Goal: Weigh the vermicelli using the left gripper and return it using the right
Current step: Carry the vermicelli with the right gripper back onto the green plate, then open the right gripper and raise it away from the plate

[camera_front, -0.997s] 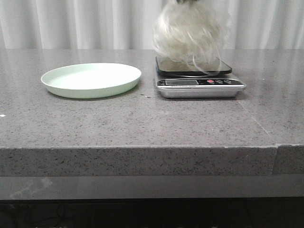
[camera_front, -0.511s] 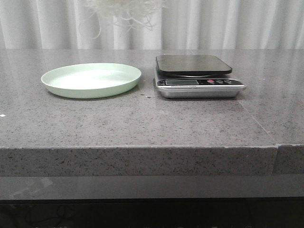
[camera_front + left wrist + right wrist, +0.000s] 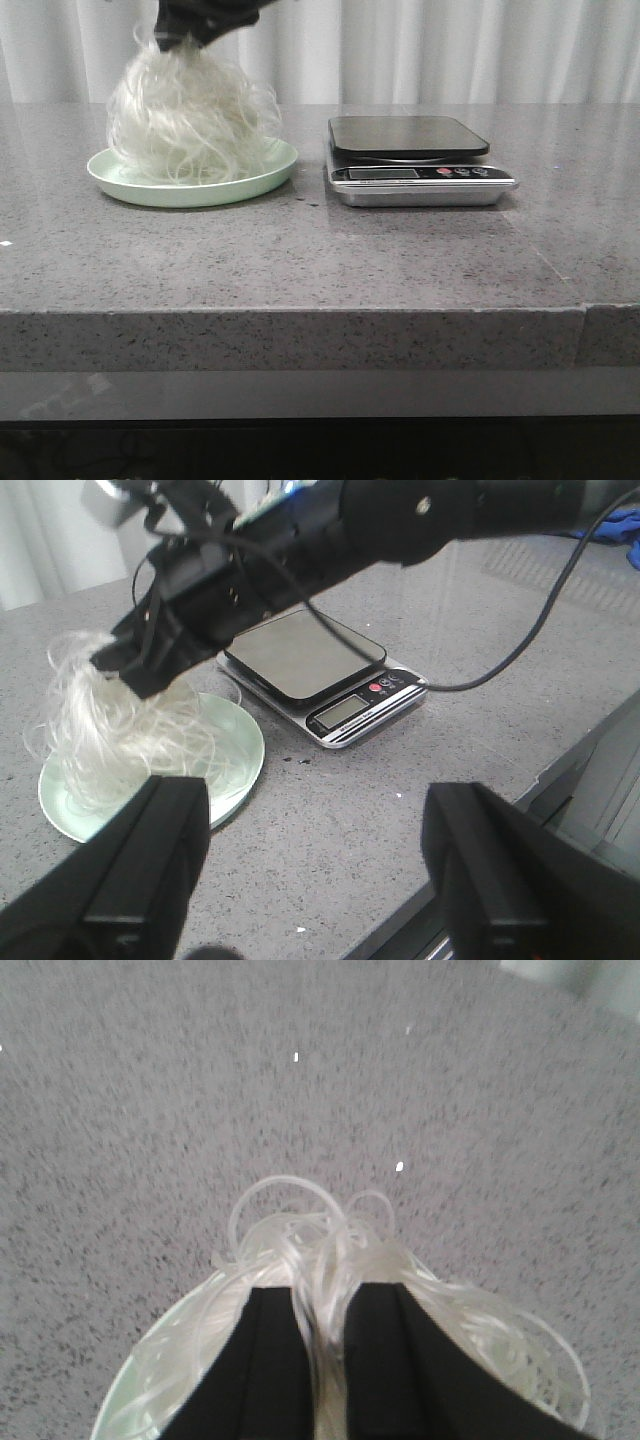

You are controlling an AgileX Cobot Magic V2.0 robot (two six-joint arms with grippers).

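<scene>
The vermicelli point(image 3: 190, 125) is a puffy, glossy white tangle of thin looping strands, standing tall on the pale green plate point(image 3: 250, 182), its top pinched, at nine o'clock from the scale point(image 3: 420, 172).

The right gripper point(image 3: 322, 1345) shows as two black fingers point(image 3: 262, 1370) rising from the lower edge of the frame, standing close together with only a narrow gap between them. A bundle of the vermicelli point(image 3: 330, 1250) fills that gap, pinched between the two fingers. Glossy, translucent white strands spill out past the fingertips in curly loops and spread to both sides. Under the strands, at the lower left, a curved piece of a pale green plate point(image 3: 135, 1390) is visible. Beyond it lies the grey speckled bench point(image 3: 200, 1090), somewhat blurred. A pale shape sits in the far corner, too cropped to identify.
</scene>
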